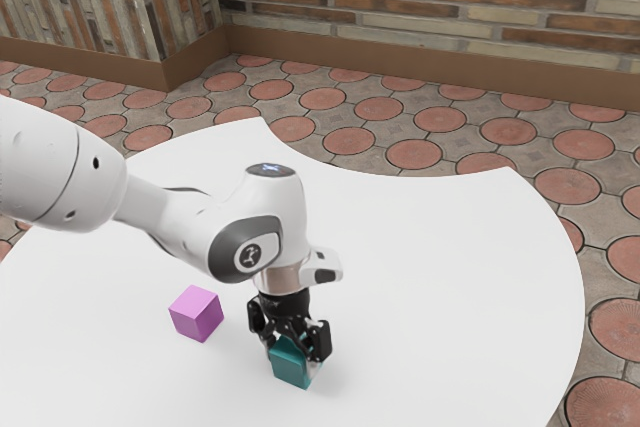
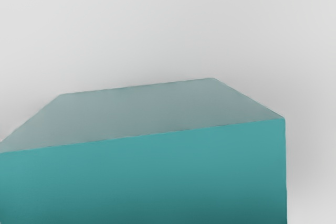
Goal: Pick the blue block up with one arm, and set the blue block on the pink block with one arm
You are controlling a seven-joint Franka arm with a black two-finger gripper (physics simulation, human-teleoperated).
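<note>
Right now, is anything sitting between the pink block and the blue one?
Nothing: in the exterior view, only bare white table separates the pink block from the blue block.

The exterior camera stands raised at the arm's side, looking down across the round white table at the black two-finger claw. The wrist camera rides the hand, facing down, very near the teal-blue cube under the claw. Both share that cube and tabletop.
</note>
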